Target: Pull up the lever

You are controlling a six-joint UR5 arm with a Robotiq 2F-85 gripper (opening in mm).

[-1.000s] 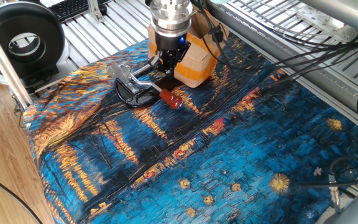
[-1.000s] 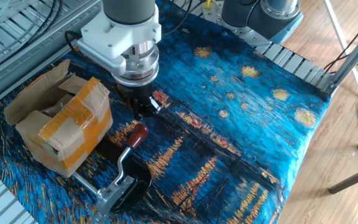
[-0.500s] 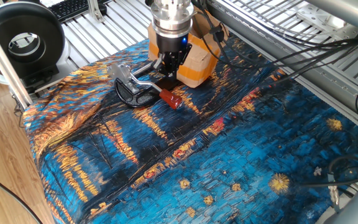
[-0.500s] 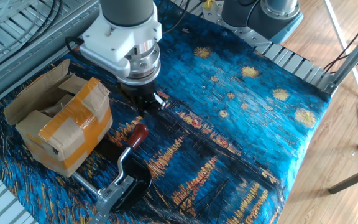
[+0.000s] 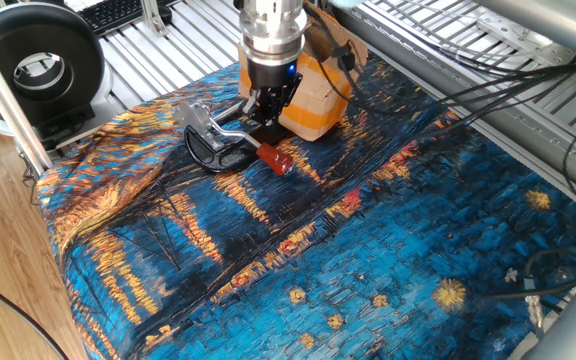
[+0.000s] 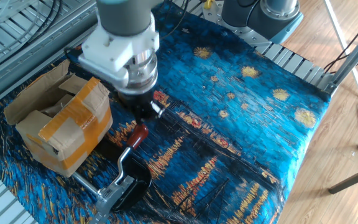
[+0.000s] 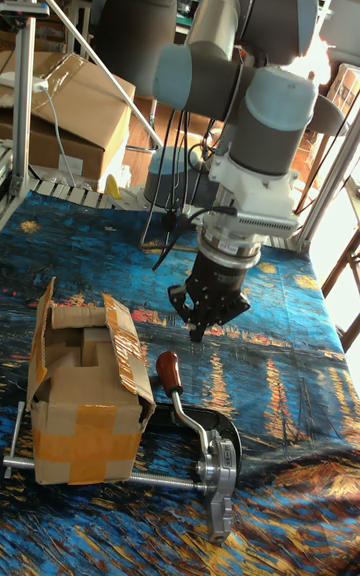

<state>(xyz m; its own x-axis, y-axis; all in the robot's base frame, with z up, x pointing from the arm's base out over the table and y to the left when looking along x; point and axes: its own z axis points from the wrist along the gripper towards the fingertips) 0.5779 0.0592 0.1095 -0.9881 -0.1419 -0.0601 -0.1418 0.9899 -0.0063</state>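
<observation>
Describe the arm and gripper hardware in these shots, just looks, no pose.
Grey UR5 arm with fat rounded joint housings and light blue-grey joint caps. A white flange plate and a ribbed silver metal cylinder sit at the wrist. Below hangs a small black two-finger gripper with short dark fingers; a blue light glows on its body in one fixed view. Black cables run along the wrist.

The gripper (image 6: pixel 143 111) hangs over the surface (image 6: pixel 241 124), which is covered by a blue and orange painted cloth. Its dark fingers (image 6: pixel 146 113) point down just above and beyond the red-brown knob of the lever (image 6: pixel 129 149); contact cannot be confirmed. The lever rod runs from the knob toward the near edge to a silver bracket (image 6: pixel 114 190) on a black curved base. An orange-taped cardboard box (image 6: pixel 61 127) stands just left of the lever.
</observation>
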